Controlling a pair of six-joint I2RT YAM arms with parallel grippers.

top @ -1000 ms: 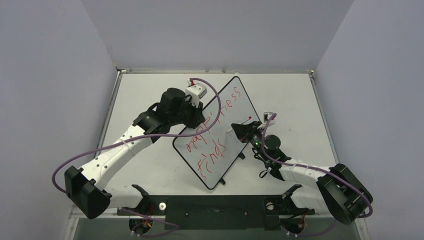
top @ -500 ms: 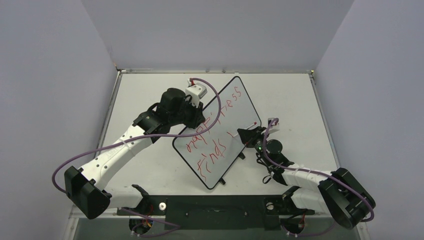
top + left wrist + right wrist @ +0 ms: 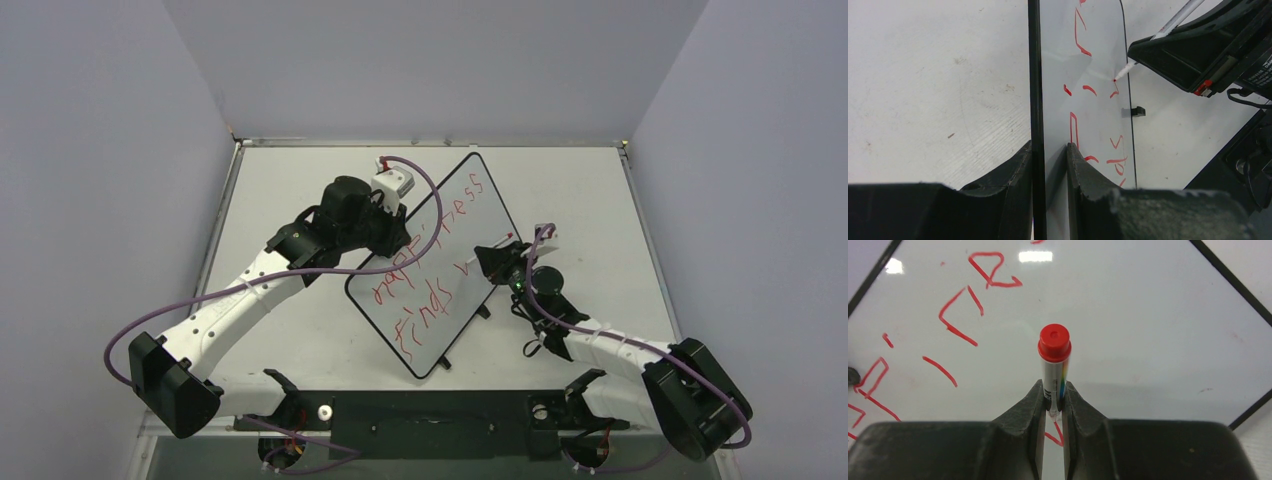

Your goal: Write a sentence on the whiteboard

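While the white table (image 3: pixel 290 190) carries everything, the whiteboard (image 3: pixel 490 225) sits slantwise across its middle, one corner toward the far edge and the opposite corner toward the arm bases, with black clips (image 3: pixel 483 310) on the long side facing the right arm. The left gripper (image 3: pixel 1048 155) is pinched onto the opposite long side, one finger on the black rim and the other on the glossy face. The right gripper (image 3: pixel 1053 390) is pressed together on a red-capped marker (image 3: pixel 1054 352). The marker's long axis slants from the cap, up and toward the table's right edge, down to the tip resting on the board near the clip side. The sentence (image 3: pixel 425 270) runs in two red lines along the board's length, and the tip sits just past the end of the second line, at a small fresh stroke. Judging from that, the bare surface for the remaining word lies onward from the tip toward the board's right-hand corner, close to the right arm and away from the left. The right wrist view shows the tip in the gap between its own fingers. From above, the left gripper covers the middle letters of the first line, and the board is tipped up.
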